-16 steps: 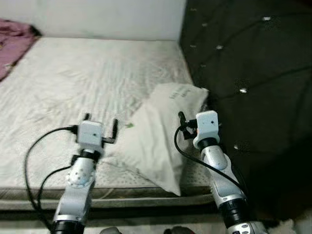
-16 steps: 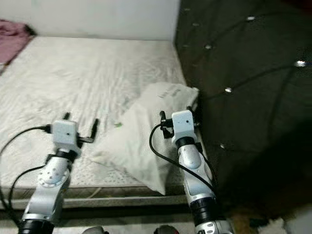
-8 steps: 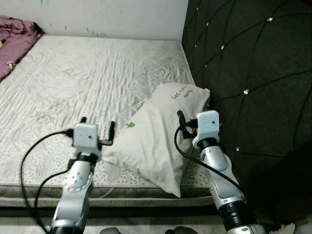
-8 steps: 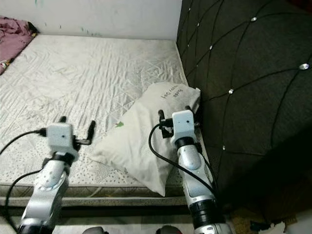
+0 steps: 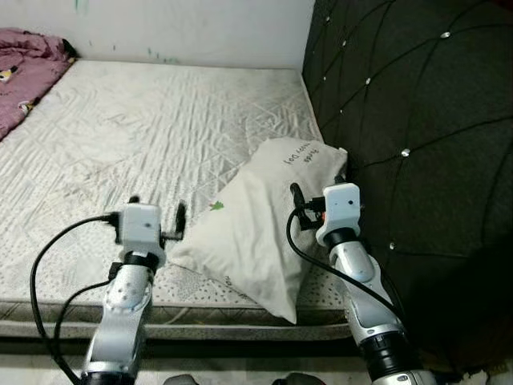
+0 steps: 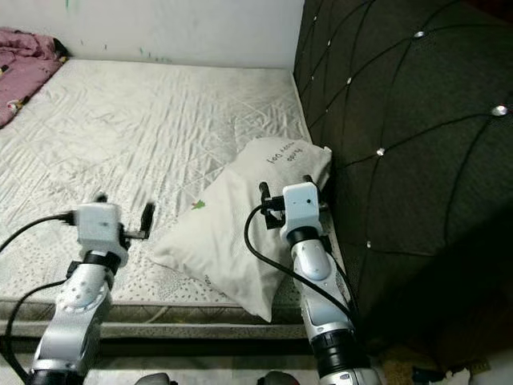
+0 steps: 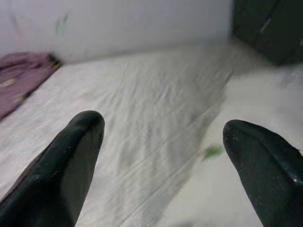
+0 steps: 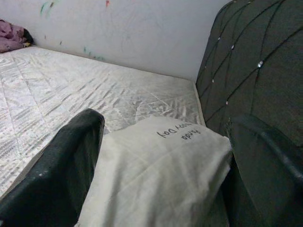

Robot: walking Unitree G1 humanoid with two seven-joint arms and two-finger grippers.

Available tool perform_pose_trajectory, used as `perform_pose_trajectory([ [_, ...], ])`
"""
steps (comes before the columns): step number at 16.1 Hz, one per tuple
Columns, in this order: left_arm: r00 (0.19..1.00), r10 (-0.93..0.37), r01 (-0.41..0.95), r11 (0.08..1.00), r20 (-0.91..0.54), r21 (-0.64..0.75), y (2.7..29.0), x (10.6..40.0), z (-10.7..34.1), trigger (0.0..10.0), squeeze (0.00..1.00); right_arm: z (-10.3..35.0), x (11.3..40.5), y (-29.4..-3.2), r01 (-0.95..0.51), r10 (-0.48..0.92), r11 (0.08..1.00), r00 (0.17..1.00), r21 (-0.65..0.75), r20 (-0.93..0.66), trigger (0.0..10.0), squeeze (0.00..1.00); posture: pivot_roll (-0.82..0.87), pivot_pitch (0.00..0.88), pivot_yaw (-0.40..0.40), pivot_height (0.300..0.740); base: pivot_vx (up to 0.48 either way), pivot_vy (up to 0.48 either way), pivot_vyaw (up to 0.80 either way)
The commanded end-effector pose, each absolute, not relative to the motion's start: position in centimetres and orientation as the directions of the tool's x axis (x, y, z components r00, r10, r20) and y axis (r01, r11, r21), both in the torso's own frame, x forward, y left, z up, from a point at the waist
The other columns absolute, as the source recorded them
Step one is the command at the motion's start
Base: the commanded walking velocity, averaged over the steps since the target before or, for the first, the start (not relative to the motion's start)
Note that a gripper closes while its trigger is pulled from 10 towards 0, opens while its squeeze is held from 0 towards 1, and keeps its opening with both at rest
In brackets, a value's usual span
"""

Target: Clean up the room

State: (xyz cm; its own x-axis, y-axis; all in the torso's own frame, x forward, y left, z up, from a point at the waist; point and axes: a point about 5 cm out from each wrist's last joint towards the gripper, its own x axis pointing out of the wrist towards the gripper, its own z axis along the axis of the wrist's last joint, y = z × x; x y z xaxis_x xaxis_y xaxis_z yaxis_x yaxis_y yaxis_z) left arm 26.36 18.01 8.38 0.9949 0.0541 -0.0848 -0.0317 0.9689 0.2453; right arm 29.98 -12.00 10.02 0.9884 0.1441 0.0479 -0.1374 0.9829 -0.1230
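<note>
Both grippers, left [image 5: 156, 212] and right [image 8: 165, 156], spread wide, empty. Right hovers over pillow [image 5: 256, 216]; headboard [image 5: 417, 136] beside. Pink cloth [image 5: 28, 76] far off on mattress [image 5: 136, 128].

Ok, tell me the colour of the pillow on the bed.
The pillow is off-white with dark lettering near its top, clearest in the right wrist view.

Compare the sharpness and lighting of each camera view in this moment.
Both eye views: evenly lit and sharp on the pillow, with studs glinting on the dark headboard. Left wrist view: soft in the background, the pillow at its edge smeared, its fingers sharp. Right wrist view: the pillow's lettering is crisp; the near fingers are out of focus.
</note>
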Motion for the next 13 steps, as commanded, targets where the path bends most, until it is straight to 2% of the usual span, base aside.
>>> perform_pose_trajectory([
  [1, 0.989, 0.097, -0.059, 0.95, -0.109, 0.307, 18.4, 26.4, 8.1, 10.0, 0.0, 10.2, 30.2, -12.0, -0.138, 0.145, 0.983, 0.988, -0.125, 0.046, 10.0, 0.0, 0.11, 0.0, -0.025, 0.74, 0.0, 0.0, 0.0],
  [4, 0.995, 0.089, -0.069, 0.946, -0.051, 0.315, 18.4, 26.6, 9.0, 10.0, 0.0, 10.2, 30.2, -12.0, -0.136, 0.143, 0.982, 0.989, -0.128, 0.048, 10.0, 0.0, 0.12, 0.0, -0.026, 0.74, 0.0, 0.0, 0.0],
  [5, 0.999, 0.049, -0.039, 0.946, -0.024, 0.321, 18.0, 26.8, 9.3, 10.0, 0.0, 10.2, 30.3, -12.0, -0.136, 0.143, 0.982, 0.988, -0.128, 0.048, 10.0, 0.0, 0.12, 0.0, -0.026, 0.74, 0.0, 0.0, 0.0],
  [6, 0.997, -0.08, 0.07, 0.954, 0.023, 0.292, 17.0, 26.6, 10.3, 10.0, 0.0, 10.2, 30.3, -11.9, -0.139, 0.146, 0.982, 0.988, -0.129, 0.048, 10.0, 0.0, 0.12, 0.0, -0.026, 0.74, 0.0, 0.0, 0.0],
  [8, 0.984, -0.131, 0.132, 0.991, 0.118, 0.001, 15.5, 26.5, 11.5, 10.0, 0.0, 10.3, 30.4, -11.9, -0.138, 0.145, 0.982, 0.988, -0.128, 0.049, 10.0, 0.0, 0.12, 0.0, -0.026, 0.74, 0.0, 0.0, 0.0],
  [10, 0.988, -0.123, 0.127, 0.991, 0.096, -0.041, 15.5, 26.8, 11.3, 10.0, 0.0, 10.3, 30.4, -11.9, -0.138, 0.145, 0.982, 0.988, -0.13, 0.05, 10.0, 0.0, 0.11, 0.0, -0.025, 0.74, 0.0, 0.0, 0.0],
  [13, 0.989, -0.116, 0.13, 0.975, 0.088, -0.179, 16.0, 27.1, 10.9, 10.0, 0.0, 10.4, 30.5, -12.0, -0.135, 0.143, 0.982, 0.988, -0.132, 0.053, 10.0, 0.0, 0.11, 0.0, -0.026, 0.74, 0.0, 0.0, 0.0],
])
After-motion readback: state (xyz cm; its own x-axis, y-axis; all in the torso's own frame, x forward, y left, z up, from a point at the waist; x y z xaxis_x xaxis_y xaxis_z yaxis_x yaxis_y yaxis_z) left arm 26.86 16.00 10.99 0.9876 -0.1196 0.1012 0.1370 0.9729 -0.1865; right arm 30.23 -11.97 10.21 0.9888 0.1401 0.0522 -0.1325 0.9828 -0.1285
